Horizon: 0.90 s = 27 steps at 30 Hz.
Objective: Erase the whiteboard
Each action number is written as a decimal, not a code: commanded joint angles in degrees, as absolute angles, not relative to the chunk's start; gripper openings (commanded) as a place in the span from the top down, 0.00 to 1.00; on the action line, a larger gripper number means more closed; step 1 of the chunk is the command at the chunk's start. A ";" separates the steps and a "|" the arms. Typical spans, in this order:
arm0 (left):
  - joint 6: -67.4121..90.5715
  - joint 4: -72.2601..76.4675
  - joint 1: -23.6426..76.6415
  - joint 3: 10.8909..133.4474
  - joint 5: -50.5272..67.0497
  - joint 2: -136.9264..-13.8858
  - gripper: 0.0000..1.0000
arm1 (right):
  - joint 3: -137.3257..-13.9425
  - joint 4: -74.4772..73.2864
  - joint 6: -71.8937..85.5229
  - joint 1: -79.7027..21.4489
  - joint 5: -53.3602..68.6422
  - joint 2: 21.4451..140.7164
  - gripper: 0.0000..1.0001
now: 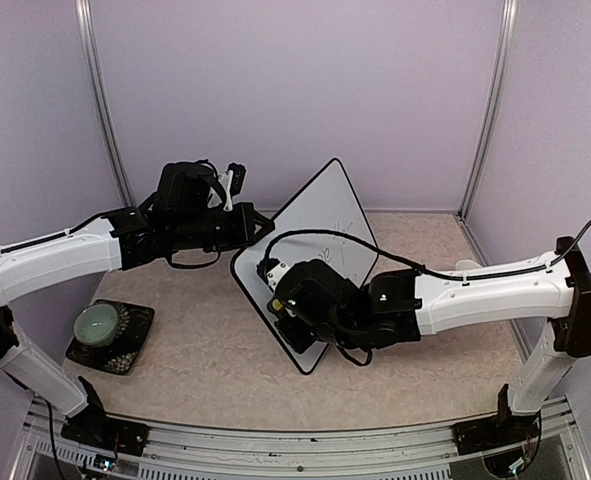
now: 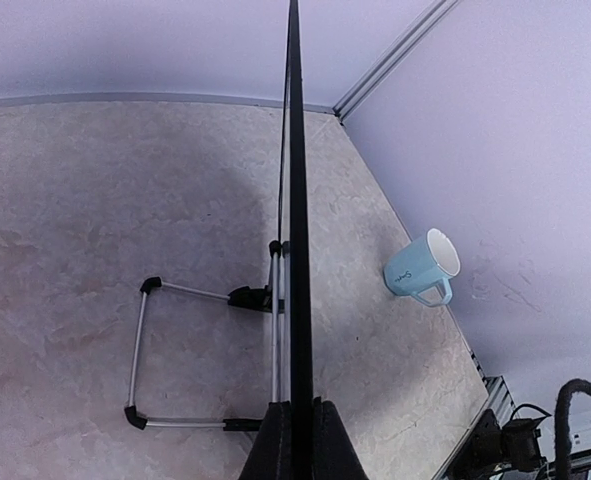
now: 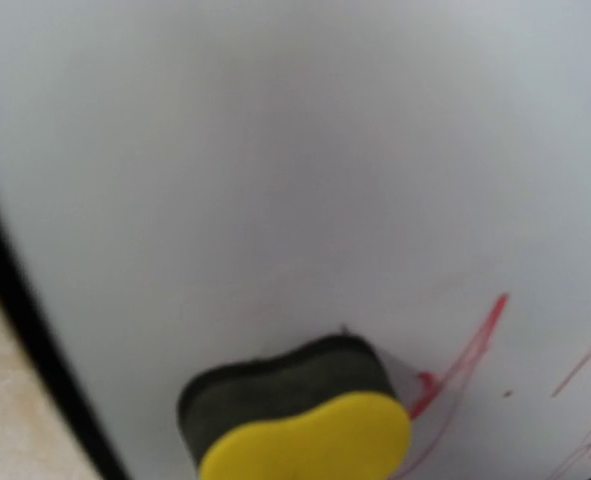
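The whiteboard (image 1: 320,215) stands tilted up on one corner in the middle of the table, with dark writing near its centre. My left gripper (image 1: 252,226) is shut on its upper left edge. In the left wrist view the whiteboard (image 2: 297,200) shows edge-on as a thin black line, and the left gripper (image 2: 301,408) clamps that frame from both sides. My right gripper (image 1: 278,300) presses a yellow eraser (image 3: 300,425) with a dark felt face against the board's lower left part. Its fingers are out of the right wrist view. Red strokes (image 3: 470,345) lie just right of the eraser.
A pale green cup (image 1: 98,322) sits on a black mat (image 1: 125,352) at the near left. A light blue mug (image 2: 422,268) lies near the right wall. The board's wire stand (image 2: 137,345) rests on the table behind it. Lilac walls close the back and sides.
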<state>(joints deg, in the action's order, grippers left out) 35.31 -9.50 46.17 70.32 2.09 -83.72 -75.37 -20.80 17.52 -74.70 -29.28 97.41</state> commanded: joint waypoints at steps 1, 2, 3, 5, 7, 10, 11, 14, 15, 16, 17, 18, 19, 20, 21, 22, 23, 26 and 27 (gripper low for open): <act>35.03 -7.09 46.84 70.58 1.52 -83.95 1.00 | -75.39 -21.51 18.91 -77.21 -28.58 99.66 1.00; 35.03 -7.12 46.84 70.63 1.46 -83.90 1.00 | -75.07 -21.88 19.33 -77.33 -28.59 99.74 1.00; 34.99 -7.18 46.89 70.56 1.41 -83.85 1.00 | -74.51 -21.96 19.66 -77.42 -28.51 99.85 1.00; 35.06 -7.20 46.93 70.41 1.33 -83.77 1.00 | -73.22 -21.82 20.52 -77.43 -28.23 99.69 1.00; 35.16 -7.19 46.93 70.31 1.37 -83.61 1.00 | -71.99 -21.66 21.08 -77.43 -28.01 99.56 1.00; 35.24 -7.34 47.02 70.21 1.26 -83.34 1.00 | -70.79 -21.56 21.74 -77.42 -27.48 99.66 1.00; 35.24 -7.38 47.09 70.19 1.24 -83.25 1.00 | -70.35 -21.39 21.79 -77.43 -27.39 99.73 1.00; 35.33 -7.40 47.15 70.21 1.21 -82.95 1.00 | -69.23 -21.43 22.12 -77.43 -27.13 100.29 1.00; 35.33 -7.51 47.19 70.18 1.19 -82.82 1.00 | -68.87 -21.43 22.27 -77.43 -27.05 100.48 1.00; 35.33 -7.58 47.20 70.17 1.18 -82.68 1.00 | -68.52 -21.44 22.43 -77.43 -26.97 100.60 1.00; 35.39 -7.58 47.20 70.22 1.13 -82.58 1.00 | -68.07 -21.40 22.61 -77.43 -26.84 100.67 1.00; 35.34 -7.72 47.20 70.20 1.05 -82.49 1.00 | -67.58 -21.31 22.79 -77.42 -26.79 100.64 1.00; 35.33 -7.78 47.20 70.22 1.04 -82.45 1.00 | -67.14 -21.26 22.96 -77.43 -26.73 100.57 1.00; 35.39 -7.78 47.20 70.22 0.99 -82.32 1.00 | -66.62 -21.10 23.11 -77.43 -26.72 100.47 1.00; 35.40 -7.77 47.27 70.20 1.05 -82.28 1.00 | -66.21 -21.03 23.26 -77.43 -26.73 100.39 1.00; 35.47 -7.82 47.33 70.18 1.08 -82.19 1.00 | -65.75 -20.89 23.37 -77.43 -26.75 100.25 1.00; 35.43 -7.82 47.37 70.17 1.05 -82.18 1.00 | -65.30 -20.66 23.46 -77.41 -26.73 100.20 1.00; 35.51 -7.74 47.61 70.30 1.02 -82.18 1.00 | -64.61 -19.99 23.28 -77.43 -26.70 100.10 1.00; 35.43 -7.81 47.70 70.30 1.04 -82.20 1.00 | -64.75 -19.84 23.03 -77.43 -26.80 100.17 1.00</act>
<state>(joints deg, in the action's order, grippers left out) 35.33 -9.47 46.92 70.32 1.37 -83.50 -65.89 -21.08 22.68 -77.10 -28.73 98.15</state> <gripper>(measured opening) 0.054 0.164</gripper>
